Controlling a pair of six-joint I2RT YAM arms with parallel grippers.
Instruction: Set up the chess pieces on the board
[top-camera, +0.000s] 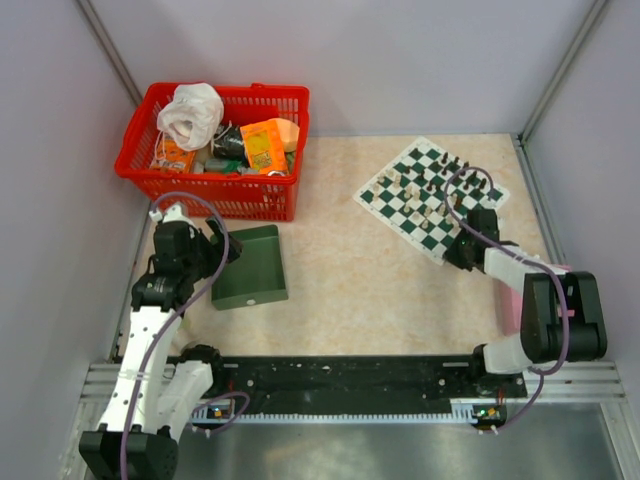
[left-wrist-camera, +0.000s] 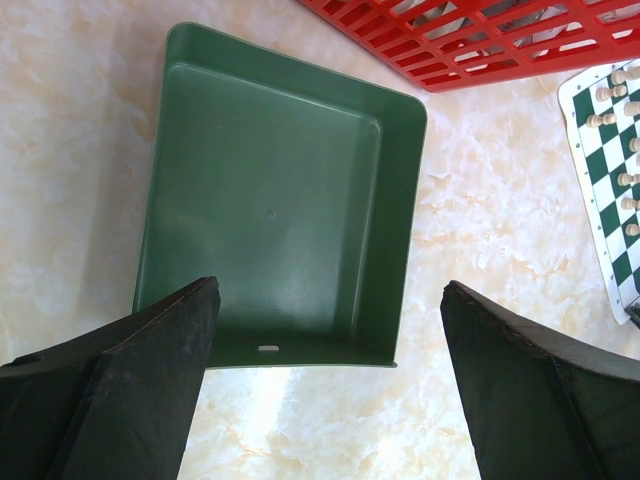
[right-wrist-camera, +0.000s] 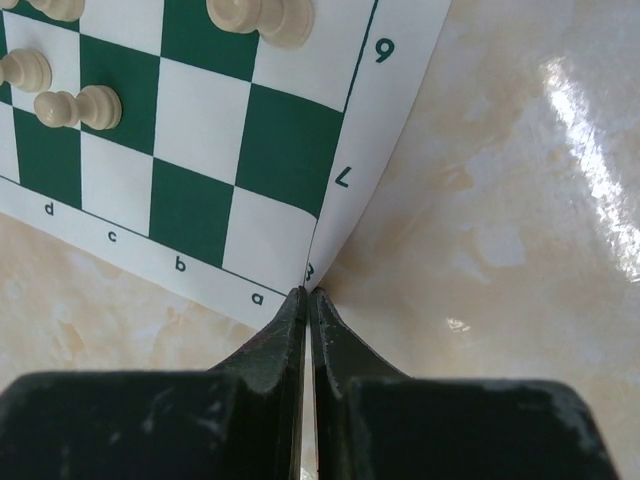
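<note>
Currently a corner of the board (right-wrist-camera: 290, 140) is pinched by the right gripper (right-wrist-camera: 308, 295) at the far right of the tabletop (top-camera: 380, 290); pieces (right-wrist-camera: 78, 107) stand just ahead. The left gripper (left-wrist-camera: 330, 290) is spread over the tray (left-wrist-camera: 270, 180), well apart.

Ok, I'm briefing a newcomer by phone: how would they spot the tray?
Find the red basket at the far left. Right on its near side lies the tray: a plain dark green rectangle with low walls, unlike the checked board at the right.

Left arm (top-camera: 150, 330) angled forward, left gripper (left-wrist-camera: 330, 290) spread wide and pointing down, while right arm (top-camera: 520, 270) stretches low, right gripper (right-wrist-camera: 308, 292) pinched tight on the board (right-wrist-camera: 290, 130) corner.
</note>
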